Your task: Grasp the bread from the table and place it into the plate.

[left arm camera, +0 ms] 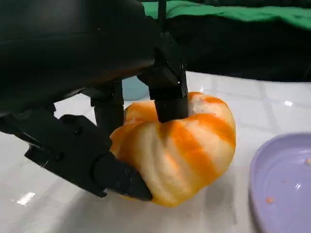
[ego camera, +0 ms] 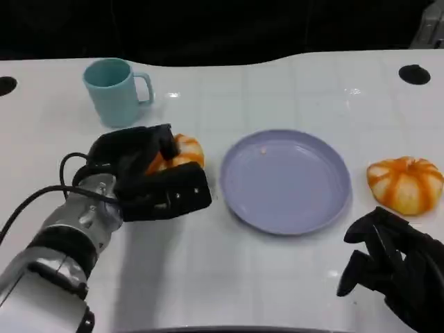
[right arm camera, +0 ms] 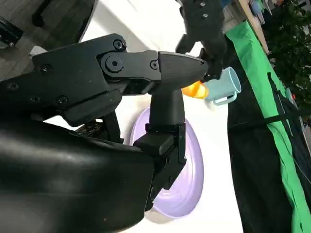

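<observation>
An orange-and-white striped bread (ego camera: 183, 151) lies on the white table left of the lilac plate (ego camera: 284, 182). My left hand (ego camera: 146, 177) grips this bread. In the left wrist view one of the fingers (left arm camera: 170, 94) presses on the bread's (left arm camera: 184, 150) top and another sits under its near side; the plate's rim (left arm camera: 286, 189) is just to the right. My right hand (ego camera: 395, 267) hovers near the table's front right, holding nothing, fingers closed. The right wrist view shows that hand (right arm camera: 121, 97) in front of the plate (right arm camera: 192, 162), with the bread (right arm camera: 194, 90) and left hand (right arm camera: 201, 24) farther off.
A teal mug (ego camera: 114, 90) stands behind the left hand, close to the bread. A second striped bread (ego camera: 406, 184) lies right of the plate, just beyond my right hand. Dark round holes (ego camera: 415, 74) mark the table's far corners.
</observation>
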### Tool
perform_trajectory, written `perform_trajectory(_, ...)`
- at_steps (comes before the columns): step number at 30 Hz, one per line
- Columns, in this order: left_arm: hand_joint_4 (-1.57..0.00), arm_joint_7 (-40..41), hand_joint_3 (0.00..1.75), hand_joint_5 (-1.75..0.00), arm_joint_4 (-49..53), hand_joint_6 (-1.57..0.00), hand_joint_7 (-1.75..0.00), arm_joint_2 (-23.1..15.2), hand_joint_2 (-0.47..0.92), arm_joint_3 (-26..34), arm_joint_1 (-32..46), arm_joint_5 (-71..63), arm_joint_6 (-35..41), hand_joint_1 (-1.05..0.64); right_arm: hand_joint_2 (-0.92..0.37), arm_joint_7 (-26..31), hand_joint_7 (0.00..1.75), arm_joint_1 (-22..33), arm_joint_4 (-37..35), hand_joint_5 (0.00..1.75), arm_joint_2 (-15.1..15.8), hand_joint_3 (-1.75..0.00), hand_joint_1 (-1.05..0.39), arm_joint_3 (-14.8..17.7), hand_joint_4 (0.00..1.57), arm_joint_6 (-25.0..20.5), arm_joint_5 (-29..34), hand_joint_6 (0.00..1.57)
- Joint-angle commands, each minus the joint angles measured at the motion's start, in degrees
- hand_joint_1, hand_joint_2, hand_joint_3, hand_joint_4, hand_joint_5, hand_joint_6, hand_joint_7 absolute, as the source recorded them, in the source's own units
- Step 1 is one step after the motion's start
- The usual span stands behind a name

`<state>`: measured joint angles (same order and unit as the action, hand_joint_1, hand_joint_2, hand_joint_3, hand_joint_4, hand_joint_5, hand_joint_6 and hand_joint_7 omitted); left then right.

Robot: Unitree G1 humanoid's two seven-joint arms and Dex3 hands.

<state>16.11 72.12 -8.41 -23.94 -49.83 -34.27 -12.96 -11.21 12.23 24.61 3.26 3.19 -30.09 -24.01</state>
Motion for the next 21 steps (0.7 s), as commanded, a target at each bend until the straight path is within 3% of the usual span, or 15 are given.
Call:
perform_trajectory(1,-0.90,-0.89,0.82,-1.75,-2.63,-0.64,-1.75,-0.07,0.70,2.20,-0.46,2.84,-0.52,-0.14,-0.92,-0.57,1.61,-0.14,-0.94,1.75,0.57,-0.39,-0.44,0.32,0.64,1.54,0.11,0.50)
perform_trajectory(5,-0.92,-4.15,1.01,-1.75,-5.21,-0.68,-1.75,-0.07,0.59,3.04,-1.90,4.09,0.14,-0.14,-0.92,-0.23,1.61,-0.13,-0.84,1.75,0.38,-0.39,-0.44,0.31,0.64,1.35,0.06,0.50)
perform_trajectory(10,-0.92,-6.91,1.03,-1.75,-8.50,-0.68,-1.75,-0.13,0.55,2.74,-3.22,3.89,0.92,-0.14,-0.92,-0.12,1.61,-0.13,-0.75,1.75,0.39,-0.40,-0.43,0.28,0.65,1.22,0.07,0.51)
perform_trajectory(19,-0.89,-14.40,0.95,-1.75,-15.43,-0.67,-1.75,0.60,0.58,1.23,-6.82,3.06,3.32,-0.17,-0.92,-0.47,1.61,0.07,-0.53,1.75,0.42,-0.40,-0.44,0.33,0.64,1.09,-0.40,0.51)
perform_trajectory(21,-0.87,-16.14,0.72,-1.75,-16.64,-0.64,-1.75,1.28,0.64,-0.28,-8.47,1.88,3.39,-0.21,-0.92,-0.18,1.61,0.13,-0.18,1.75,0.51,-0.39,-0.45,0.09,0.64,0.73,-0.11,0.50)
